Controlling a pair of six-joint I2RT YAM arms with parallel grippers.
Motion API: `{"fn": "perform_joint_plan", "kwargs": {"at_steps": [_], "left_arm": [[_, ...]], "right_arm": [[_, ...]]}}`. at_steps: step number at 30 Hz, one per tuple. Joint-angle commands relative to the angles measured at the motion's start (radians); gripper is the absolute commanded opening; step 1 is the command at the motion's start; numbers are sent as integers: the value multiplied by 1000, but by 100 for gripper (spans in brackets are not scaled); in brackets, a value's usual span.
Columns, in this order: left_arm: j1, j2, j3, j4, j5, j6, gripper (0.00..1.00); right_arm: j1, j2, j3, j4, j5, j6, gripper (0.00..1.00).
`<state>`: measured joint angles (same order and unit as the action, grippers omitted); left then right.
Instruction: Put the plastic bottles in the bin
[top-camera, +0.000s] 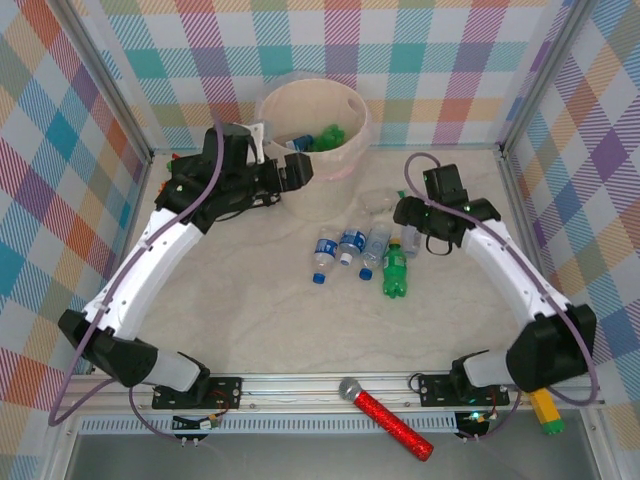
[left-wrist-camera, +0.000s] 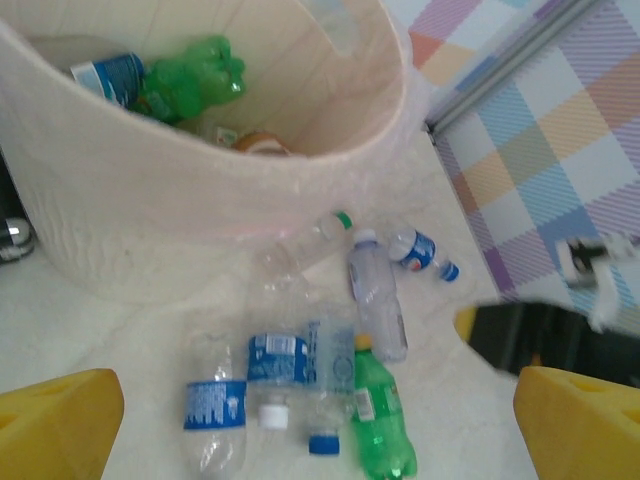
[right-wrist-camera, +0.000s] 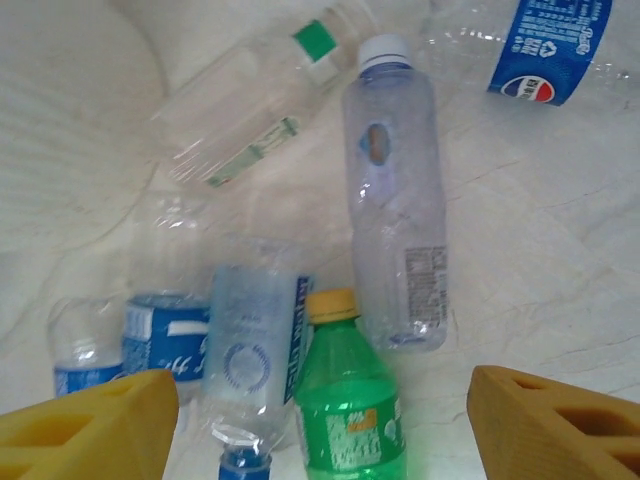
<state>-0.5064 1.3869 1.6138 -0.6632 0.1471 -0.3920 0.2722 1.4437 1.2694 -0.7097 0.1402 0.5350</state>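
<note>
My right hand (right-wrist-camera: 320, 405) hangs spread apart over the green bottle (right-wrist-camera: 350, 425) at lower centre; I'd centre on its body before squeezing.

clear thin plastic bottles (right-wrist-camera: 392, 190) look glossy and crinkled, green plastic bottle (right-wrist-camera: 350, 420) shiny too. round pale beige plastic bin (left-wrist-camera: 300, 80) is matt under a wrinkly clear liner (left-wrist-camera: 120, 250). pale marbled tabletop (top-camera: 250, 330): smooth, matt.
</note>
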Motion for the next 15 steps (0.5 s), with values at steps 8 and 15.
{"fn": "perform_joint_plan", "kwargs": {"at_steps": [8, 15], "left_arm": [[-9, -123, -94, -72, 88, 95, 100], [-9, -152, -108, -97, 29, 128, 100]], "right_arm": [[-74, 436, 422, -242, -14, -54, 73], [-101, 625, 574, -315, -32, -94, 72]]}}
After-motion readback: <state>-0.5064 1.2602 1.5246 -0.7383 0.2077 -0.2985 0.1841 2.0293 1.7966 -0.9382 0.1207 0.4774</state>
